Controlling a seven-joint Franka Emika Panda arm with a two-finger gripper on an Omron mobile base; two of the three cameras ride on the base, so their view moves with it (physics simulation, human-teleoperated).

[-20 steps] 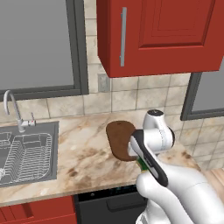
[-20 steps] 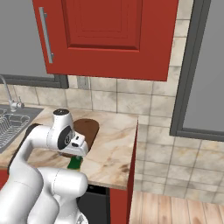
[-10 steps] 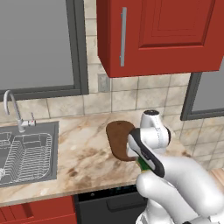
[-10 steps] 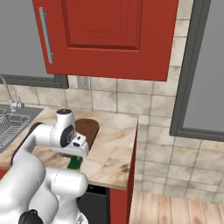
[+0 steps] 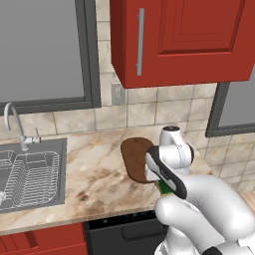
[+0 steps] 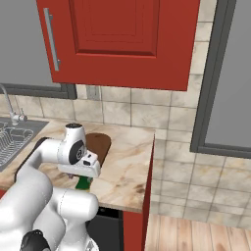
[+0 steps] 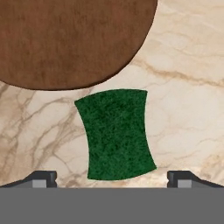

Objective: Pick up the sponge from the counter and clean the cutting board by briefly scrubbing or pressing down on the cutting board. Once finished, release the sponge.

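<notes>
Beside the cutting board, sponge between the spread-apart end effector fingertips

Below me the sponge lies flat on the worktop, its dark green scrub face up, a small rectangular block with slightly bowed edges. It sits just beside the rounded end of the cutting board, a narrow strip of marble between them, not touching. The board is flat, dark brown wood with a curved edge. The worktop is beige marble with brown veins. From the right base view, a bit of the green sponge shows near the worktop's front edge.
</notes>
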